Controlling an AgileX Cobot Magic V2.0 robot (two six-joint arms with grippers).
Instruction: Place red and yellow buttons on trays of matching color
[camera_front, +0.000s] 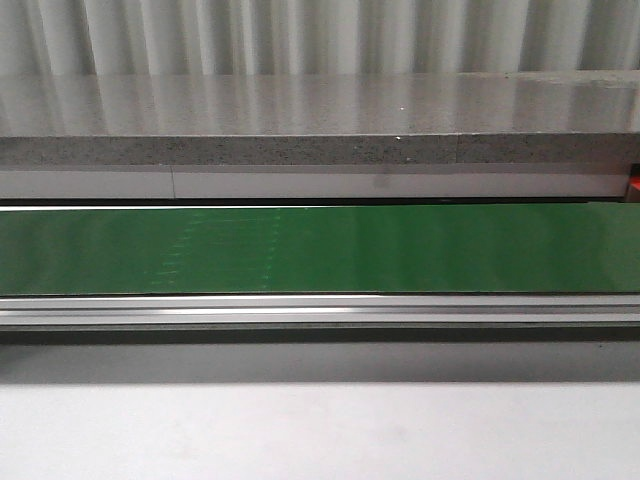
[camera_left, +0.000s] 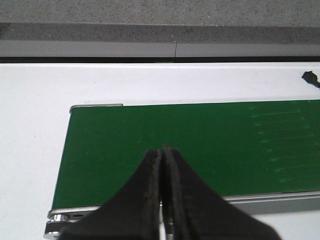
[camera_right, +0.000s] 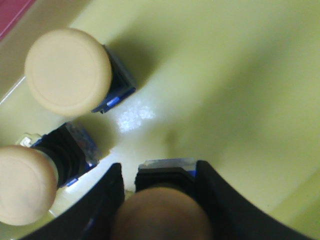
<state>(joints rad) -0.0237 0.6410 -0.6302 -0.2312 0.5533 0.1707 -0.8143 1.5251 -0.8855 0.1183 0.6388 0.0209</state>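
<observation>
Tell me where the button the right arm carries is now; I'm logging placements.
Only the right wrist view shows it: the yellow button sits between the right fingers, over the yellow tray, beside two other yellow buttons.

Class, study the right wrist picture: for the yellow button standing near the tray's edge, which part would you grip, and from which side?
Probably the ribbed black body of the yellow button, not its cap. The cap is wide, rounded and smooth; the body is narrower and has flatter sides. Come from above, with the fingers straddling the body across its long axis, staying clear of the other button beside it on the yellow tray.
</observation>
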